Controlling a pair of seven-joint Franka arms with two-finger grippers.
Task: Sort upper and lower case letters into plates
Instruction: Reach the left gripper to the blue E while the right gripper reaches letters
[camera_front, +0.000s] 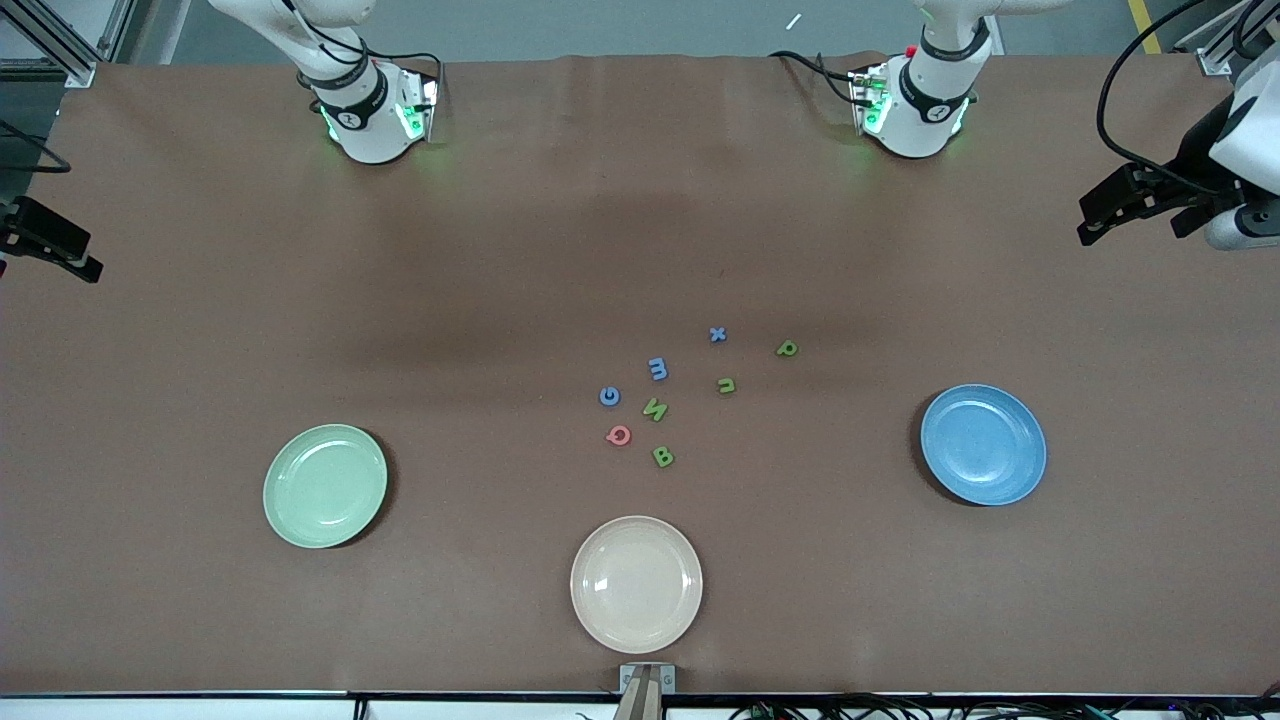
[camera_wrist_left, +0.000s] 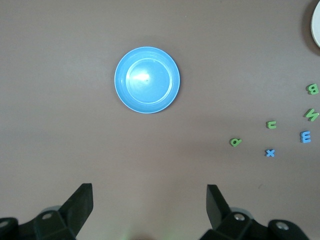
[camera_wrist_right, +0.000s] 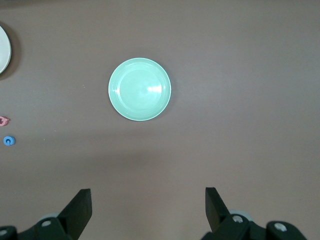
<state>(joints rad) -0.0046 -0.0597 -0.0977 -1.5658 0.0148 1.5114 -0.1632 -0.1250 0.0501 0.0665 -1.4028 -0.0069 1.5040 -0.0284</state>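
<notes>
Eight small letters lie loose mid-table: blue x (camera_front: 717, 334), green p (camera_front: 787, 348), blue m (camera_front: 657, 368), green n (camera_front: 726, 386), blue G (camera_front: 609, 396), green N (camera_front: 655, 409), pink Q (camera_front: 619, 435), green B (camera_front: 662, 457). The mint green plate (camera_front: 325, 486) sits toward the right arm's end, the blue plate (camera_front: 983, 444) toward the left arm's end; both are bare. My left gripper (camera_wrist_left: 148, 194) hangs high and open, with the blue plate (camera_wrist_left: 147, 80) below it. My right gripper (camera_wrist_right: 147, 196) is also high and open, above the table beside the mint plate (camera_wrist_right: 139, 89).
A cream-beige plate (camera_front: 636, 584) sits nearest the front camera, below the letters, with nothing in it. The brown table (camera_front: 500, 300) stretches wide around the letters. Both arm bases (camera_front: 370, 110) (camera_front: 915, 100) stand along the table's top edge.
</notes>
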